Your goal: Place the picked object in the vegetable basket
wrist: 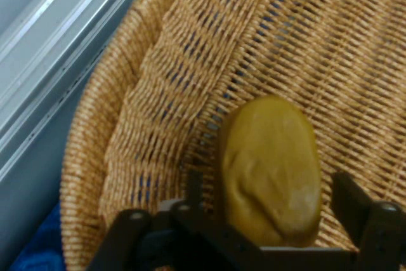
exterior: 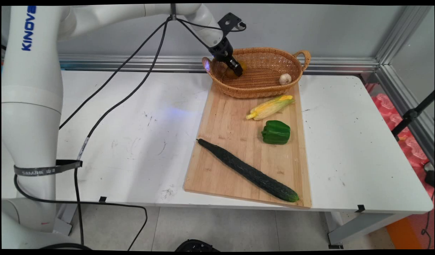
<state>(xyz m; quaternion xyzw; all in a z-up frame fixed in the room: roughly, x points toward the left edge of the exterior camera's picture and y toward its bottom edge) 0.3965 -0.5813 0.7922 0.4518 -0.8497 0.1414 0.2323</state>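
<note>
My gripper (exterior: 238,71) reaches down into the left end of a woven wicker basket (exterior: 263,91). A brownish-yellow potato (exterior: 231,74) lies on the basket floor right at the fingertips. In the hand view the potato (wrist: 271,169) rests on the basket's weave (wrist: 317,42), and the gripper (wrist: 271,185) is open around it. A narrow gap shows between each finger and the potato, the right finger (wrist: 347,188) standing clearly off it. A garlic bulb (exterior: 285,78) lies at the basket's right end.
The basket stands at the far end of a wooden cutting board (exterior: 221,141). On the board lie a corn cob in its husk (exterior: 270,107), a green bell pepper (exterior: 276,132) and a long dark cucumber (exterior: 247,170). Black cables hang from the arm over the table's left half.
</note>
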